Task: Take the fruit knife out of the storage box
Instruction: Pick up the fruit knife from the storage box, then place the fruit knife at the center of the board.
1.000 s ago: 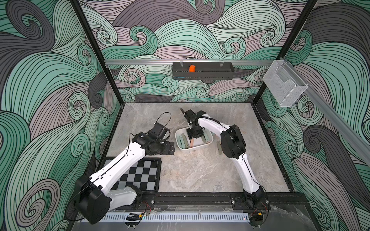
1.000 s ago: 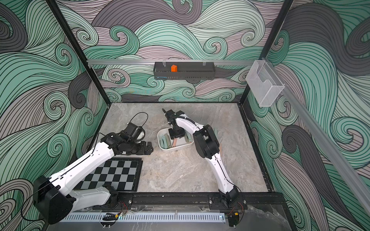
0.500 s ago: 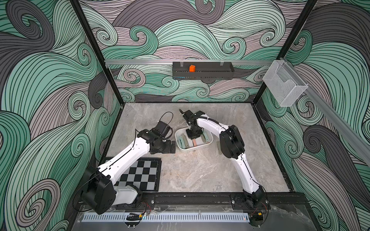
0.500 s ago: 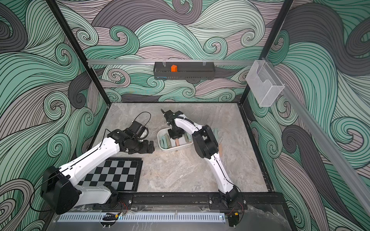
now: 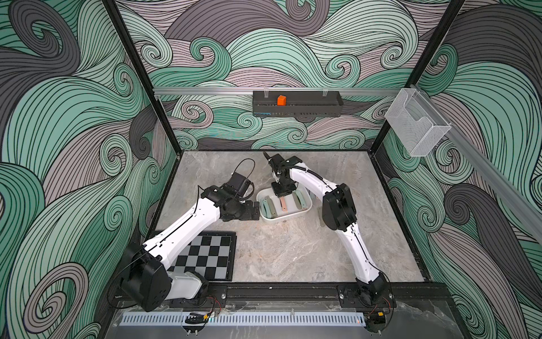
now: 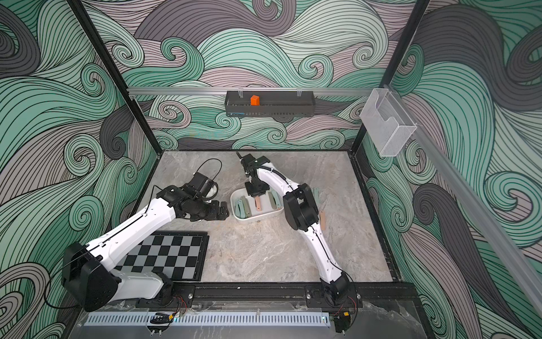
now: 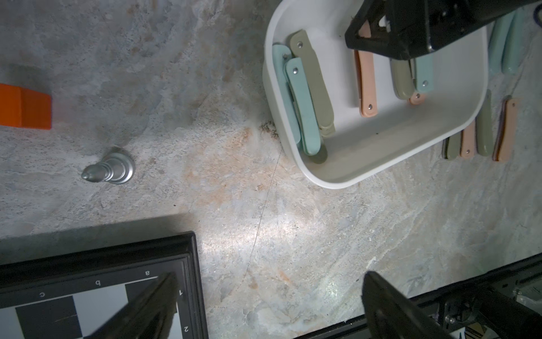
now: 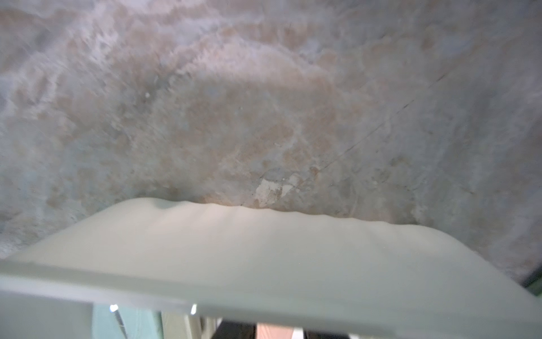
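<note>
**Pink knife gripped in the box, lift-out judged next**

The grasp step is judged to be in hand. The right gripper (image 5: 282,193) is lowered into the white rounded-rectangular plastic storage box (image 5: 286,217). Its jaws appear drawn in on one end of a salmon-pink folded fruit knife (image 7: 366,85), which lies flat near the middle of the box floor. The left gripper (image 5: 254,210) is held just beside the box's outer wall, jaws wide apart and nothing between them.

A straight lift is called for next, high enough for the knife's free end to be carried over the low rim. An olive folded knife (image 7: 402,80) and a mint-green one (image 7: 424,72) lie just beside it in the box — they could be dragged along.

Room is judged open above the box and on the bare grey marble tabletop (image 5: 278,255) on the box's side nearer the arm bases. Beyond the wall opposite the left gripper, a row of folded knives (image 7: 484,129) is laid out — that strip is taken.
</note>
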Controlling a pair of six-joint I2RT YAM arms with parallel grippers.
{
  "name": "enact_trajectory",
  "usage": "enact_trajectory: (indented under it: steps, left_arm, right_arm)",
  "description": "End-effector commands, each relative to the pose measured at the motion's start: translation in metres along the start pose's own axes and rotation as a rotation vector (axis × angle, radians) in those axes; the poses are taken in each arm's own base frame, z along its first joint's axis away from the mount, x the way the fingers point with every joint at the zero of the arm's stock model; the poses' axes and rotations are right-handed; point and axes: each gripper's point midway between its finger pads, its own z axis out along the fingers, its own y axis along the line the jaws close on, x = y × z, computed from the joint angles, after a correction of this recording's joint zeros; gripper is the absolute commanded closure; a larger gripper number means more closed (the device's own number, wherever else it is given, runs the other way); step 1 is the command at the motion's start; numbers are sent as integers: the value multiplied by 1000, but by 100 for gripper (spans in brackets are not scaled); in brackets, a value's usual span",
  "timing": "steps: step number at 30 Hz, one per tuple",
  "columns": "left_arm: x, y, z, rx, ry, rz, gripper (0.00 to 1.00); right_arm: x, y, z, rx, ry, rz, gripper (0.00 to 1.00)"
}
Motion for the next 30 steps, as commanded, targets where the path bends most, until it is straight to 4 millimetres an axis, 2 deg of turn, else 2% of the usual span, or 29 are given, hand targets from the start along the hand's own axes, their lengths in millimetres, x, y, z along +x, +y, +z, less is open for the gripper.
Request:
enact_trajectory:
  steps: [1,13,20,26,30]
  left_arm:
    - [-9,-11,-6,44,-6,24,1]
    - [-23,-34,-8,122,-26,45,1]
    - [-21,-54,-8,151,-26,87,1]
    - [-12,-72,-6,170,-27,125,1]
    - [-3,-83,-3,177,-21,149,1]
  right_arm:
    - [-1,-10,-18,-2,-3,10,80]
    - [17,-47,-56,21,-19,62,79]
    - [34,-61,-80,7,-57,103,79]
    - [65,-71,-90,-3,-58,136,79]
    - [98,-76,-87,-5,-49,168,79]
